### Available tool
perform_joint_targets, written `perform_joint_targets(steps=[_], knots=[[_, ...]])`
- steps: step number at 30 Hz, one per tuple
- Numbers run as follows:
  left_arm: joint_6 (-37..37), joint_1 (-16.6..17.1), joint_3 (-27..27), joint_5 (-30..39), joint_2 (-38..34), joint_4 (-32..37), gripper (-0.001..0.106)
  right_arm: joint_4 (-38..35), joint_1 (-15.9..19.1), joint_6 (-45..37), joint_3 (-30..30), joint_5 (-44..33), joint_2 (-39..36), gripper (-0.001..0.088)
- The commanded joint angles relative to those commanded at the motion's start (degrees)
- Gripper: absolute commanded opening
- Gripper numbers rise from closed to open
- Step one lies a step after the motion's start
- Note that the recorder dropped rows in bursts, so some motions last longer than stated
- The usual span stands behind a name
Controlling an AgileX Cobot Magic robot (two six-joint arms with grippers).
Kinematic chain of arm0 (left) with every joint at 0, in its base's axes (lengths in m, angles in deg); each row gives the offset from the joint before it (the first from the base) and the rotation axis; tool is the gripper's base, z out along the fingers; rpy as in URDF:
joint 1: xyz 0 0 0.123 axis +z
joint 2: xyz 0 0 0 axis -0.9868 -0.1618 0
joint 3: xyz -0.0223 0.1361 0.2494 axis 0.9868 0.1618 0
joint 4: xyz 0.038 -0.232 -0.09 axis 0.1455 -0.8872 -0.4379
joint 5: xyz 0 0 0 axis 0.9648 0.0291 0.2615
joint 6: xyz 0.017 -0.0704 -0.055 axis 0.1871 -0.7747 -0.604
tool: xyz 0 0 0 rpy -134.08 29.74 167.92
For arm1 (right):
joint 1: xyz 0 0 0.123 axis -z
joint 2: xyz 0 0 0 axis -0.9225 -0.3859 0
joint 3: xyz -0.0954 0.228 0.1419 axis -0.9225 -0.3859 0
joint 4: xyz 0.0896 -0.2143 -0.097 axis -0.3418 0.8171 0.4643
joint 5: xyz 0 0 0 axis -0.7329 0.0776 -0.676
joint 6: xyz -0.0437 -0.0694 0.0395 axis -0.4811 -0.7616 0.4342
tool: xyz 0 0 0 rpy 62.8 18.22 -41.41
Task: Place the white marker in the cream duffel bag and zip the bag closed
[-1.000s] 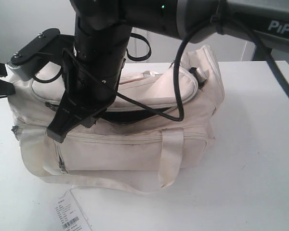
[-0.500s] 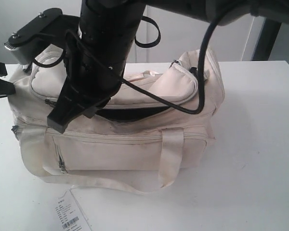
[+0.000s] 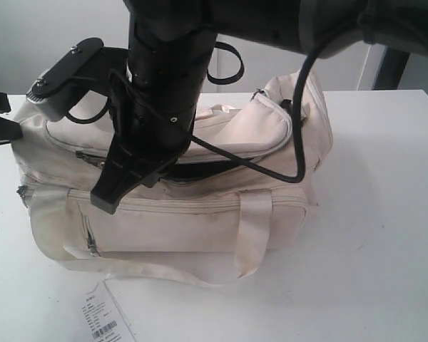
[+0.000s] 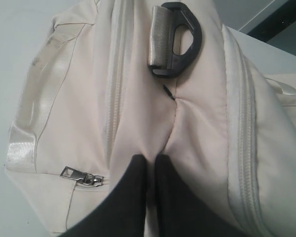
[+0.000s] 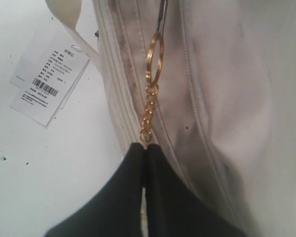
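**Along the bag's top zip: right jaws pinched on the pull chain, open stretch ahead**

On top of the cream duffel bag (image 3: 200, 221), which sits on the white surface (image 3: 371, 249), the right gripper (image 5: 144, 148) has its jaws shut on the end of the gold charm chain (image 5: 148, 116). The chain runs straight from the jaws to a gold ring (image 5: 155, 52) and on toward the pull of the bag's main zip. The slider is visible just left of the right gripper's fingers in the exterior view.

At one end of the bag, the left gripper (image 4: 149, 160) has its jaws closed narrow on a fold of cream fabric near a black strap buckle (image 4: 175, 39).

The zip's long axis follows the bag's length. A dark gap (image 3: 207, 169) of black lining shows along that line. It lies from the right jaws toward the bag's far end, away from the end the left jaws hold. The coming pull, as I judge it, must run along the bag's length toward that far end. The right arm is on the pull, and the left arm anchors the fabric against it. A sideways tug could jam the slider or slip the thin chain.

The white marker shows in no view; it is probably already inside the bag.

A barcode label (image 3: 103, 320) lies on the surface beside the bag's long side.
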Motion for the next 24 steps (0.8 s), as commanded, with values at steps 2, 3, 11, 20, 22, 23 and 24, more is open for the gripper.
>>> perform_joint_targets(steps=[2,3,11,20,22,23,24], knots=[[0.00,0.00,0.00,0.00,0.00,0.00,0.000,0.00,0.00,0.00,0.00,0.00,0.00,0.0000],[0.00,0.00,0.00,0.00,0.00,0.00,0.000,0.00,0.00,0.00,0.00,0.00,0.00,0.0000],[0.01,0.00,0.00,-0.16,0.00,0.00,0.000,-0.02,0.00,0.00,0.00,0.00,1.77,0.0000],[0.01,0.00,0.00,-0.16,0.00,0.00,0.000,-0.02,0.00,0.00,0.00,0.00,1.77,0.0000],[0.01,0.00,0.00,-0.16,0.00,0.00,0.000,-0.02,0.00,0.00,-0.42,0.00,1.78,0.0000],[0.01,0.00,0.00,-0.15,0.00,0.00,0.000,-0.02,0.00,0.00,-0.93,0.00,1.92,0.0000],[0.01,0.00,0.00,-0.31,0.00,0.00,0.000,0.12,0.00,0.00,-1.45,0.00,2.18,0.0000]])
